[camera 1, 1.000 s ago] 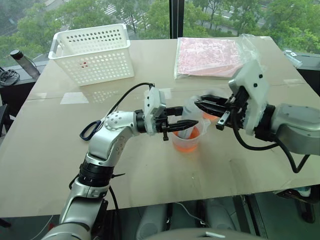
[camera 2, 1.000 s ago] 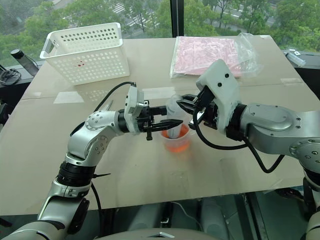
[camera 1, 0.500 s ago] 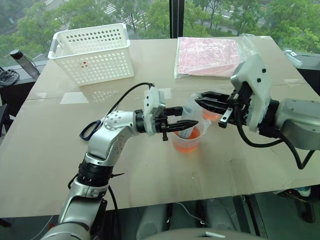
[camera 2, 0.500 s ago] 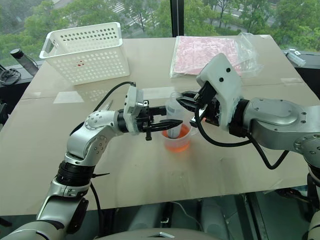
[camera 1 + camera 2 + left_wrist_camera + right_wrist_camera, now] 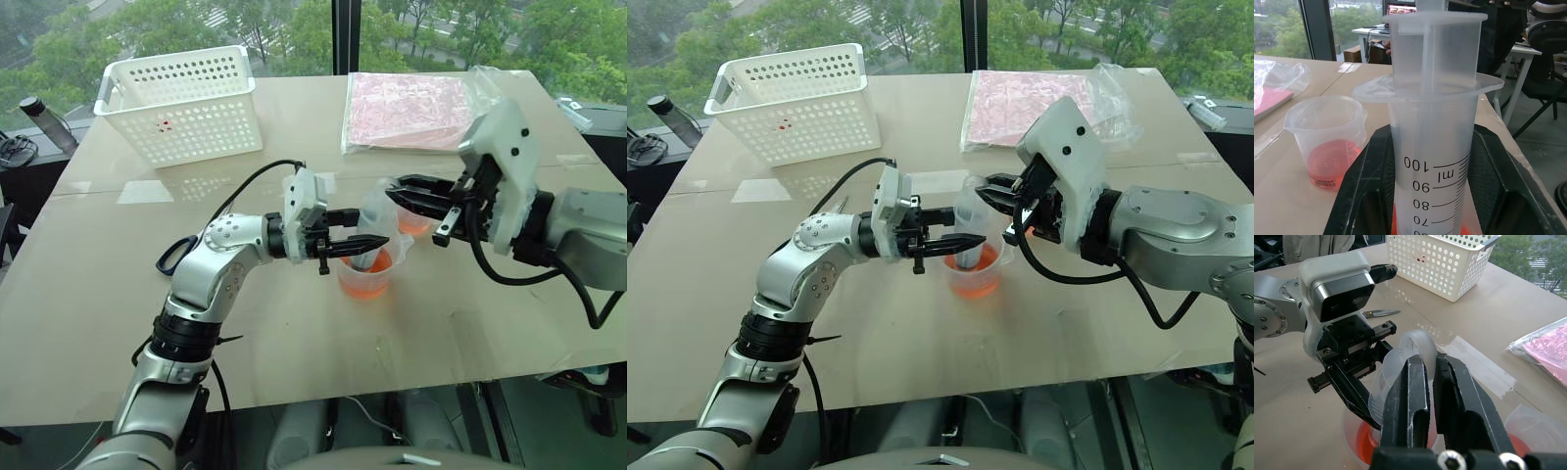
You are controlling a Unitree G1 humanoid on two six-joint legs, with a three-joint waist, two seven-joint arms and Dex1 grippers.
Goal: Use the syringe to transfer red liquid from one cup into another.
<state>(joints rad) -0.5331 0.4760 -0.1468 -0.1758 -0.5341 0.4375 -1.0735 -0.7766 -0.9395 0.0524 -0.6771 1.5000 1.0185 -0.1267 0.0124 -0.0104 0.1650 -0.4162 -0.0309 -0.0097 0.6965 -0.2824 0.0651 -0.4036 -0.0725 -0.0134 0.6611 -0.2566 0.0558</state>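
The syringe (image 5: pixel 1432 147), clear with a printed scale, stands upright with its lower end in the wider cup (image 5: pixel 364 277), which holds red liquid (image 5: pixel 366 284). My left gripper (image 5: pixel 362 231) is shut on the syringe barrel from the left, one black finger (image 5: pixel 1359 196) on each side. From the right, my right gripper (image 5: pixel 393 196) is shut on the plunger top (image 5: pixel 1416 345). The smaller cup (image 5: pixel 1327 139) stands just behind on the table with a little red liquid in its bottom.
A white perforated basket (image 5: pixel 181 103) sits at the back left and a pink packet in a clear bag (image 5: pixel 411 108) at the back right. Blue-handled scissors (image 5: pixel 174 257) lie left of my left arm. A bottle (image 5: pixel 44 119) stands beyond the table's left edge.
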